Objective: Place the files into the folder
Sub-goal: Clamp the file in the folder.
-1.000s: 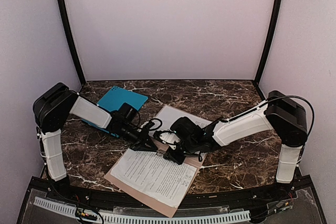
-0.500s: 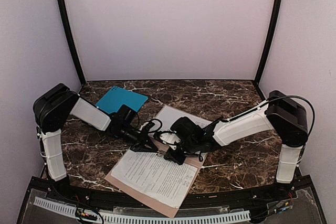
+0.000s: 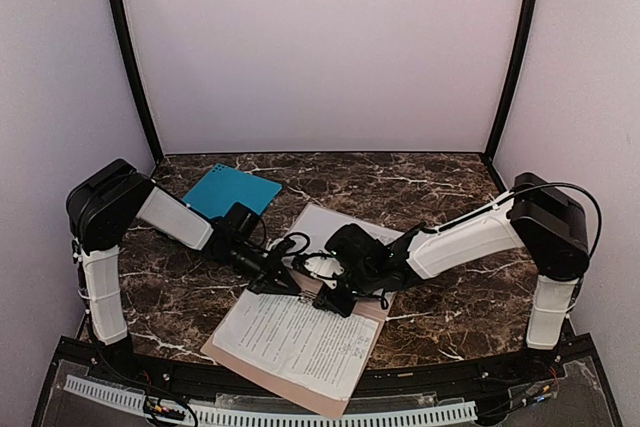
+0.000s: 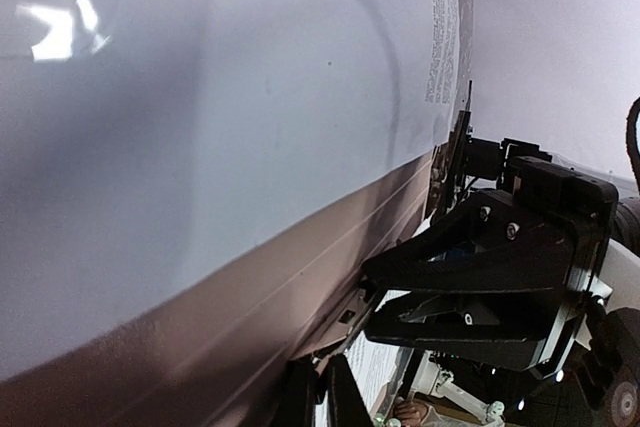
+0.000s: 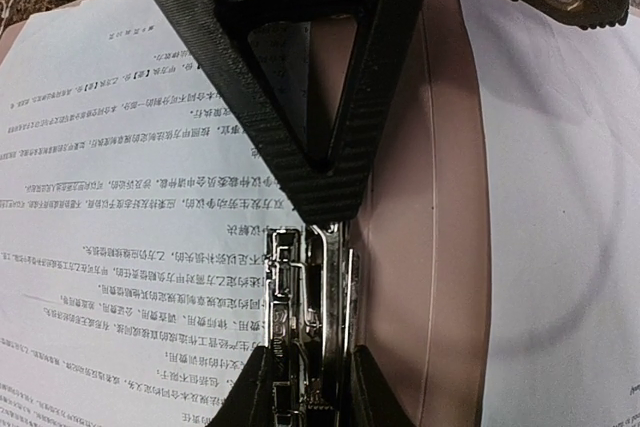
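Files [image 3: 290,332] are lying on both leaves of the open folder [image 5: 420,267], my right gripper [image 5: 308,392] is pinching its clip [image 5: 305,307], my left gripper [image 4: 318,397] is sitting pressed shut beside it, so clipping and closing are, I judge, remaining.

- The dark marble table [image 3: 450,187], veined with white, is carrying everything.
- A teal blue folder [image 3: 230,190] is lying flat towards its back left.
- The tan folder [image 5: 420,247] is lying open and askew at the near middle, with printed sheets [image 3: 295,332] resting on it.
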Tool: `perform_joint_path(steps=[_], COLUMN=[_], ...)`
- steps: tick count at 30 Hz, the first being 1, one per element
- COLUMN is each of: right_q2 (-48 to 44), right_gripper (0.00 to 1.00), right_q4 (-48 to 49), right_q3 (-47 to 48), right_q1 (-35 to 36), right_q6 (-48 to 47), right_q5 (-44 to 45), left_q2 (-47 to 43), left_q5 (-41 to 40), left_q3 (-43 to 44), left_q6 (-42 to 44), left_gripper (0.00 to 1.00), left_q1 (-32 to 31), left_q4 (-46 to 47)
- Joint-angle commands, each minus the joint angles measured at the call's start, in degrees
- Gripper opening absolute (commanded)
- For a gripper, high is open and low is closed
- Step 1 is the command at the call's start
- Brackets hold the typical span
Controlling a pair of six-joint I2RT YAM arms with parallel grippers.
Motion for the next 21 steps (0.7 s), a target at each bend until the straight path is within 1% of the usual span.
perform_joint_path(steps=[1, 4, 10, 17, 21], right_q2=[4.6, 4.5, 4.6, 4.9, 4.8], right_gripper=[0.21, 0.21, 0.21, 0.21, 0.21], right_q4=[-4.1, -3.8, -3.1, -3.0, -3.4], right_q3=[-2.4, -2.8, -3.0, -2.9, -2.7], right_q1=[-0.1, -0.1, -0.1, -0.1, -0.1], right_q6=[-2.1, -2.1, -2.1, -2.3, -2.5], right_q5=[3.9, 4.0, 3.7, 3.3, 3.4], left_q2=[11.9, 11.1, 8.5, 6.6, 6.4], left_q5=[-22.2, -22.1, -23.4, -25.0, -26.8], left_q3=[-7.0, -4.9, 0.5, 6.6, 6.3], left_q6=[1.8, 2.7, 3.2, 3.1, 3.6], left_gripper=[0.01, 0.01, 0.01, 0.01, 0.01], left_q1=[-5.6, -5.7, -5.8, -6.1, -6.4], left_q4=[-40.6, -44.6, -49.1, -50.8, -51.0])
